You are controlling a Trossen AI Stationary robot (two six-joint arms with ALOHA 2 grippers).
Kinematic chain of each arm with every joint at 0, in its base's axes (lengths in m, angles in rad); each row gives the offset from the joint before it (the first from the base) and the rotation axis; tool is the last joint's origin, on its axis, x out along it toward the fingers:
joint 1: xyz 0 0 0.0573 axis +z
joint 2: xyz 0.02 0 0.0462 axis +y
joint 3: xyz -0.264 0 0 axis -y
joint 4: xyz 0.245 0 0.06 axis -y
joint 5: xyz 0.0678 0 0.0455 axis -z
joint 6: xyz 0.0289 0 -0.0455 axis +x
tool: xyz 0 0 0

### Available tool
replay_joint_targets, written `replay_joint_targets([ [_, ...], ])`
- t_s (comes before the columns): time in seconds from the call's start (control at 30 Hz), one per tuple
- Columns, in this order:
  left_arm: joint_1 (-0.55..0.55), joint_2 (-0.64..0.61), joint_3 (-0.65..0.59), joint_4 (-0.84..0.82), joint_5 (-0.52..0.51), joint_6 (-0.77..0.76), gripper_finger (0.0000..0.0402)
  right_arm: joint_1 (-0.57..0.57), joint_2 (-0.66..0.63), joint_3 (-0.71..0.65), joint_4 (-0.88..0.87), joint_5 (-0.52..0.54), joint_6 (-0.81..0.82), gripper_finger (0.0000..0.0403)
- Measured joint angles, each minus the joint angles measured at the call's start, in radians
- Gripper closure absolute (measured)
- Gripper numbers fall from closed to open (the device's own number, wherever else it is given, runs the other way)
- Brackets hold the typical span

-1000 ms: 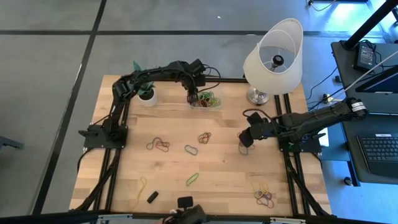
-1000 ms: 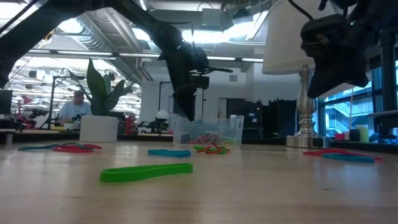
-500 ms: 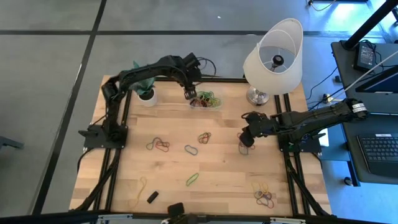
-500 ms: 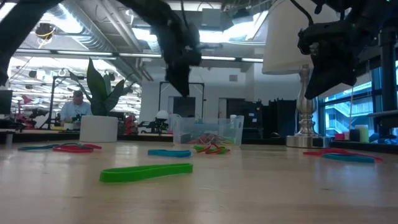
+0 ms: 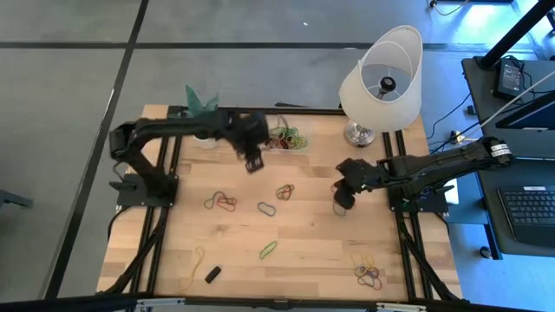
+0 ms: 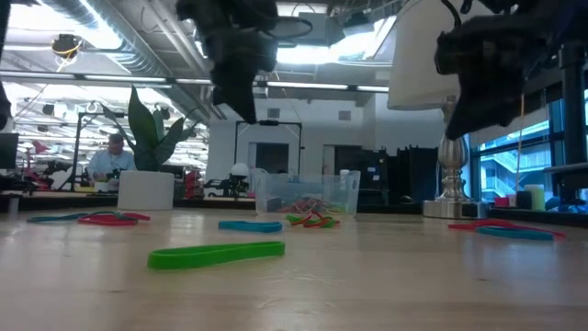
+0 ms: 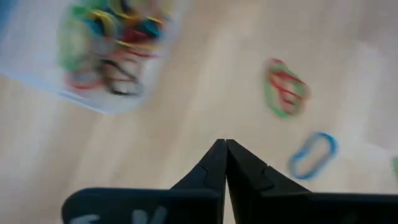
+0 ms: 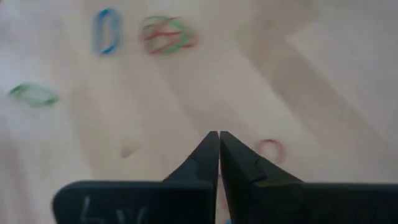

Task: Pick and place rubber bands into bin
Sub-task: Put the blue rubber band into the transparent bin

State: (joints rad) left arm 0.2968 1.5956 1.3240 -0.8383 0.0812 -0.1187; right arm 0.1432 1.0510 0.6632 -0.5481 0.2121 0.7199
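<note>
Lamp (image 5: 381, 78) and plant pot (image 5: 204, 134) flanking bin (image 5: 289, 140), left gripper (image 5: 252, 162) clenched empty, right gripper (image 5: 341, 204) clenched empty

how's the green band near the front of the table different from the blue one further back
In the high view, the green band lies alone, nearer the front edge, slanted; the blue band sits mid-table, close to a red-and-green cluster. In the low view the green one looks longer and flatter. Both lie loose on the table, outside the bin.
</note>
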Motion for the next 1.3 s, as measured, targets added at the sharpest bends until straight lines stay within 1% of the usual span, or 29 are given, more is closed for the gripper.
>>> replay_joint_targets([
  [0.07,-0.067,-0.044,-0.096,0.076,0.0,-0.063,0.04,0.012,0.012,0.0,0.041,-0.031,-0.044,0.0393],
  [0.17,-0.169,-0.103,-0.233,0.187,0.0,-0.168,0.04,0.033,0.043,0.0,0.108,-0.031,-0.107,0.0398],
  [0.27,-0.266,-0.158,-0.374,0.316,0.0,-0.286,0.0399,0.048,0.094,0.0,0.196,-0.031,-0.15,0.0387],
  [0.37,-0.354,-0.208,-0.497,0.438,-0.028,-0.382,0.0401,0.062,0.159,0.009,0.314,-0.035,-0.193,0.0373],
  [0.47,-0.426,-0.256,-0.594,0.505,-0.083,-0.47,0.04,0.066,0.241,0.079,0.344,-0.049,-0.253,0.0369],
  [0.6,-0.489,-0.313,-0.678,0.527,-0.14,-0.516,0.04,0.062,0.382,0.239,0.264,-0.049,-0.303,0.0367],
  [0.73,-0.514,-0.357,-0.723,0.525,-0.154,-0.516,0.04,0.032,0.548,0.434,0.165,-0.049,-0.359,0.0367],
  [0.83,-0.514,-0.39,-0.734,0.484,-0.179,-0.497,0.0399,0.007,0.677,0.58,0.041,-0.049,-0.388,0.0367],
  [0.9,-0.513,-0.415,-0.735,0.447,-0.199,-0.46,0.04,-0.009,0.752,0.675,-0.048,-0.054,-0.411,0.0367],
  [1.0,-0.505,-0.456,-0.735,0.429,-0.203,-0.373,0.04,-0.028,0.849,0.793,-0.158,-0.075,-0.438,0.0367],
  [1.13,-0.49,-0.506,-0.735,0.417,-0.214,-0.29,0.04,-0.039,0.931,0.877,-0.21,-0.077,-0.534,0.0367],
  [1.3,-0.474,-0.538,-0.735,0.414,-0.221,-0.18,0.04,-0.047,0.975,0.889,-0.216,-0.079,-0.696,0.0367],
])
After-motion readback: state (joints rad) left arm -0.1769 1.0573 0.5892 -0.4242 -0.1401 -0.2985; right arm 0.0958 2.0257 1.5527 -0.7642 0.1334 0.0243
